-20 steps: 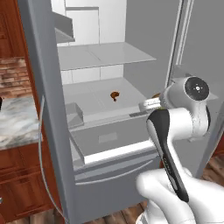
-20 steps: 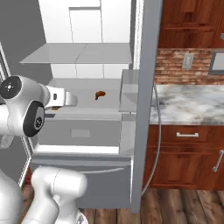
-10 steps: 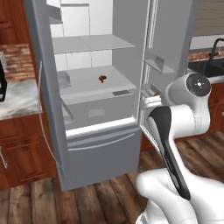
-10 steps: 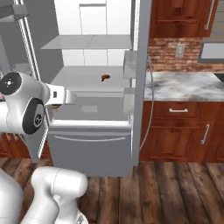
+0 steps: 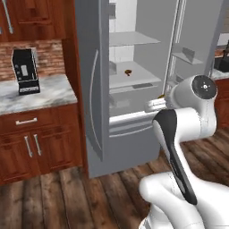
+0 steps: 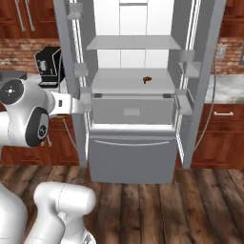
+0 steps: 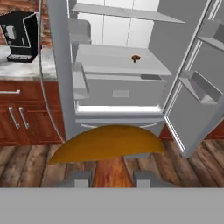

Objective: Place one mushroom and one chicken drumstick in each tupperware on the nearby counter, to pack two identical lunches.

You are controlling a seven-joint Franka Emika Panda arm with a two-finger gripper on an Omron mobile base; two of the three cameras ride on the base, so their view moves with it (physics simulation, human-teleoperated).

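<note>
No writing is showing anywhere. The gripper [image 7: 111,177] is pinching a mushroom [image 7: 107,142] by its stem, well back from the open fridge [image 6: 131,95]. A small brown item [image 7: 136,57] is lying near the shelf's [image 7: 109,65] middle. The counter [image 5: 33,94] is carrying a black coffee machine [image 5: 24,71].

Fridge [image 6: 133,109] open; small brown item [image 6: 147,79] on middle shelf [image 6: 119,82].
</note>
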